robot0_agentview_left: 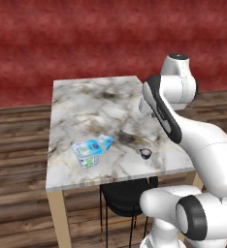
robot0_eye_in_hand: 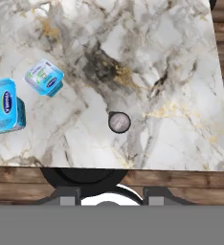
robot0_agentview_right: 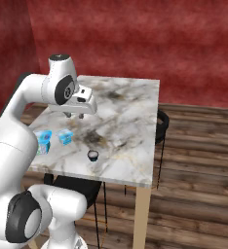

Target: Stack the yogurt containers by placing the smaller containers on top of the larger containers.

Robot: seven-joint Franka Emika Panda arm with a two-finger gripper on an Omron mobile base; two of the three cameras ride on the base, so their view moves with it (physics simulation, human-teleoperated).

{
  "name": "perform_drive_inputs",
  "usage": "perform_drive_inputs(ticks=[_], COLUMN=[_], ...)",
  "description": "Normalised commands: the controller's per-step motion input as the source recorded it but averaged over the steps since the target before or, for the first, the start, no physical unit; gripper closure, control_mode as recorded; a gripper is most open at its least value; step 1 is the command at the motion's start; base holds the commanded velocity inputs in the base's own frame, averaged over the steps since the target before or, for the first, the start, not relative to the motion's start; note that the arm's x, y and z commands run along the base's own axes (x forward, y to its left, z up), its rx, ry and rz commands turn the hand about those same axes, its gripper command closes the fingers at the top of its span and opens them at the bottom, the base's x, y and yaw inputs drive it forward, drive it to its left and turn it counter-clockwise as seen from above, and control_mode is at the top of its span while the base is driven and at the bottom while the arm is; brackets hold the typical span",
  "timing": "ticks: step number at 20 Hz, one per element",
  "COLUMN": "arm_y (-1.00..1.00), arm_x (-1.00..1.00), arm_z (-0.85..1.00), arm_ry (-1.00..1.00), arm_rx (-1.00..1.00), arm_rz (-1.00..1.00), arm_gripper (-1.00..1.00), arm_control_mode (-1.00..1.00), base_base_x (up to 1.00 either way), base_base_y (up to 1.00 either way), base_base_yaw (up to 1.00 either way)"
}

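I am hovering with fingers [robot0_agentview_right: 74, 115] empty, gap unreadable, above the desk [robot0_agentview_right: 130, 121]; small tub [robot0_eye_in_hand: 44, 77] sitting up-right beside big tub [robot0_eye_in_hand: 5, 105], so I'm centring before descending.

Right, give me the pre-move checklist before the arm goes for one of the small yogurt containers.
1. Big blue-topped tub upright on the marble table: ok.
2. Nothing on the big tub's top: ok.
3. Small light-blue tub apart from the big tub, free to grasp: ok, though it looks slightly tilted.
4. Tiny dark cup upright, standing alone near the table's front edge: ok.
5. Gripper above the table, holding nothing: ok; how wide its jaws stand: cannot tell.
6. Gripper lined up over a small container: not ok; it hangs above bare marble beyond the tubs.
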Motion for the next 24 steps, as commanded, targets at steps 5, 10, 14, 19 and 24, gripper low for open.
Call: perform_drive_inputs(ticks=[5,10,14,19,24], arm_y=[0.0,0.0,0.0,0.08,0.14], arm_x=[-0.06,-0.14,-0.16,-0.14,-0.11], arm_z=[-0.03,-0.05,-0.04,-0.07,-0.08], arm_ry=[0.0,0.0,0.0,0.0,0.0], arm_rx=[0.0,0.0,0.0,0.0,0.01], arm_rz=[0.0,0.0,0.0,0.0,0.0], arm_gripper=[-1.0,-1.0,-1.0,-1.0,-1.0], arm_control_mode=[-1.0,-1.0,-1.0,-1.0,-1.0], base_base_x=[0.0,0.0,0.0,0.0,0.0], base_base_y=[0.0,0.0,0.0,0.0,0.0], base_base_yaw=[0.0,0.0,0.0,0.0,0.0])
